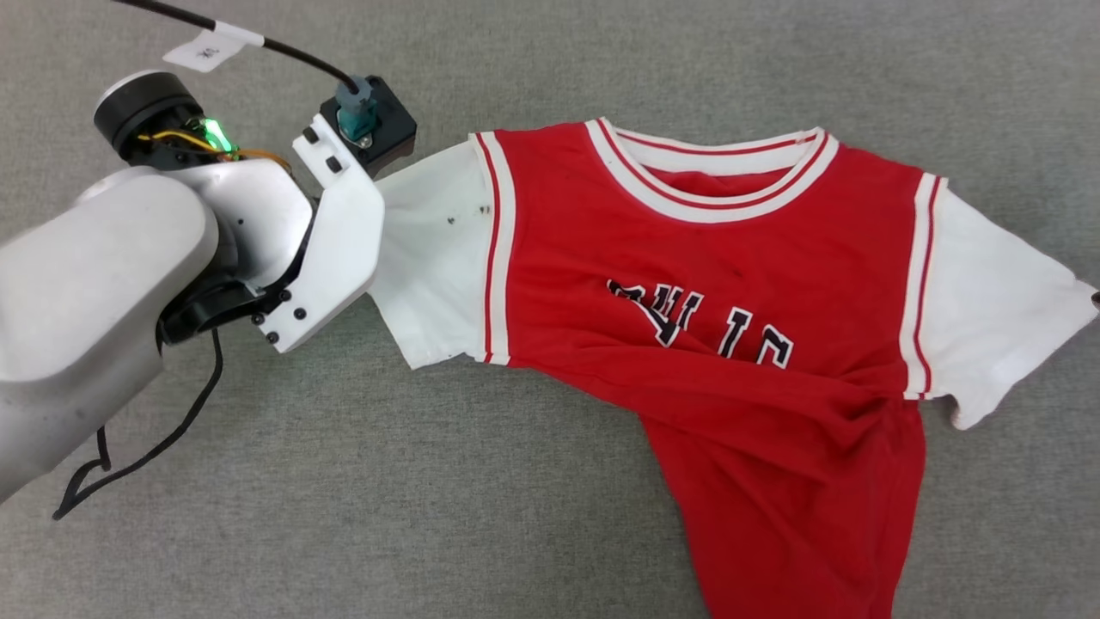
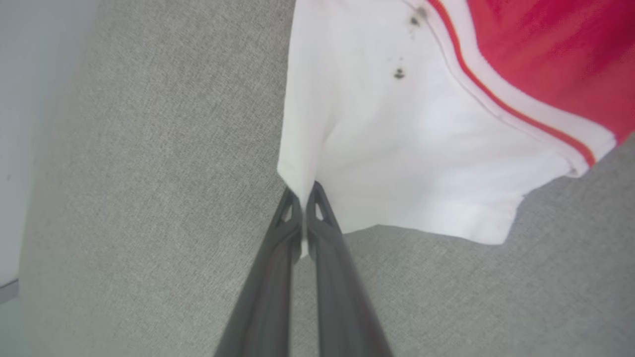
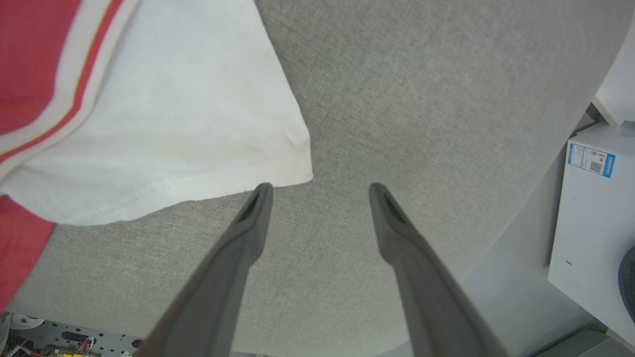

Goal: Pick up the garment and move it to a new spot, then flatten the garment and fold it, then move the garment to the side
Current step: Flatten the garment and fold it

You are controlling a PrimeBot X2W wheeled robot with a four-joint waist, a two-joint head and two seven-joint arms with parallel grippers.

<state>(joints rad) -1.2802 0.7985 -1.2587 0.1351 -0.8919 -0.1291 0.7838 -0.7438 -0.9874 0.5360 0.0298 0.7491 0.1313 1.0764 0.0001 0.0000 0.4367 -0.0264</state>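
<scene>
Sleeves spread to either side, the garment lies front-up on the grey surface. Black, white-edged letters run across its chest, and the red cloth below them is bunched into folds and twisted off to one side.

At the garment's speckled white sleeve, the left pincer is closed. Its two dark fingers press together on the sleeve's outer corner, with a ridge of white cloth nipped between the tips. In the head view the pale left forearm sits just beside that sleeve and covers its outer end.

At the garment's opposite sleeve, the right pincer stands wide apart and holds nothing. One fingertip is just beside the corner of that sleeve's hem, though I cannot tell whether it touches the cloth. The other finger is over bare surface, clear of the garment. A white box with a blue label stands well apart from the garment, past the surface's edge.
</scene>
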